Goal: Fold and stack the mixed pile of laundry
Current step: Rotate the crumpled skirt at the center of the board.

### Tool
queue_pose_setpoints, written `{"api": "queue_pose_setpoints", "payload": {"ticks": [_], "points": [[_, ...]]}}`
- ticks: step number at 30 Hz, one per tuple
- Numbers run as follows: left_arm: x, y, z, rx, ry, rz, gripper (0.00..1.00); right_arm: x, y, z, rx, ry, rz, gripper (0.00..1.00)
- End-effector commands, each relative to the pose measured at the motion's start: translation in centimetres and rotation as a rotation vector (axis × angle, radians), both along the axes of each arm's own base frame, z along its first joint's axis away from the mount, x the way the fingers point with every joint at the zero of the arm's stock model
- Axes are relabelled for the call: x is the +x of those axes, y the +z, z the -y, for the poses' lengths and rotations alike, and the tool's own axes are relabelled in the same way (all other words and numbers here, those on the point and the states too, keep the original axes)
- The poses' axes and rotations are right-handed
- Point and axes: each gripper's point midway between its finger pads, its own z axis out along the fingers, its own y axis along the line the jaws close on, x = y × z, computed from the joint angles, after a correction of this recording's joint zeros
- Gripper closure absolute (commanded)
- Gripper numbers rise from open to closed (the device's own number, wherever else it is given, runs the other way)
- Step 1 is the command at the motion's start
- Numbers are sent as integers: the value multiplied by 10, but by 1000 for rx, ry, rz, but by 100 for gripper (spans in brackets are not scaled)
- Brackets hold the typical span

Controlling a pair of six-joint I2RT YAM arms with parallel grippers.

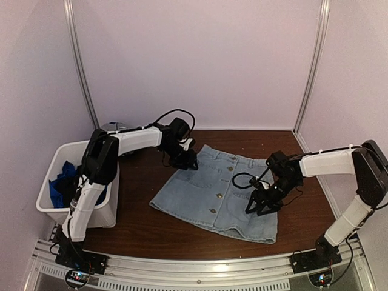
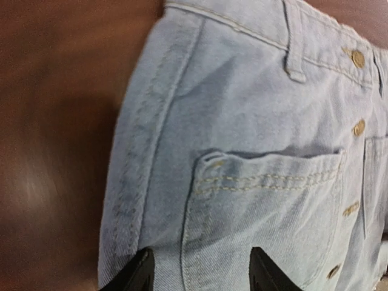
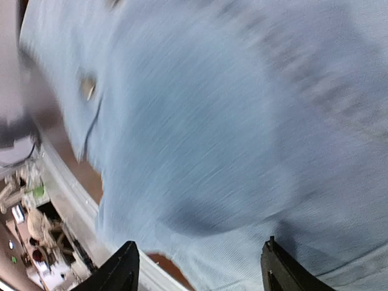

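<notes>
Where the table (image 1: 151, 239) lies nearest the arm bases, a white bin (image 1: 103, 215) stands at its left with blue fabric (image 1: 59, 189) bunched inside. A denim skirt (image 1: 212, 197) is spread flat mid-table, hem towards the bases. The right gripper (image 1: 259, 210) hangs over the skirt's right side, jaws apart, grasping nothing. Farther back, the left gripper (image 1: 187, 162) is at the skirt's far left corner, fingers (image 2: 136, 276) spread over the denim by a pocket (image 2: 267, 200), nothing pinched.

Faded denim skirt (image 1: 218, 193) lies spread flat, buttons up; royal-blue fabric (image 1: 60, 185) crumpled in the bin (image 1: 97, 215).
</notes>
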Motion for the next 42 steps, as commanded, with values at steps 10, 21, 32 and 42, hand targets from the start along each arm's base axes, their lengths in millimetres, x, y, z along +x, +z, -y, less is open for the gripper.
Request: {"api": "queue_pose_setpoints", "payload": {"ticks": [10, 21, 32, 42], "points": [[84, 95, 8, -196, -5, 240, 35, 47, 138, -76, 301, 107, 276, 24], [-49, 85, -1, 41, -103, 178, 38, 133, 59, -18, -113, 106, 254, 35], [-108, -1, -16, 225, -76, 16, 45, 98, -9, 19, -255, 79, 106, 43], [-45, -44, -52, 350, 32, 21, 47, -21, -10, -36, -104, 187, -30, 44]]}}
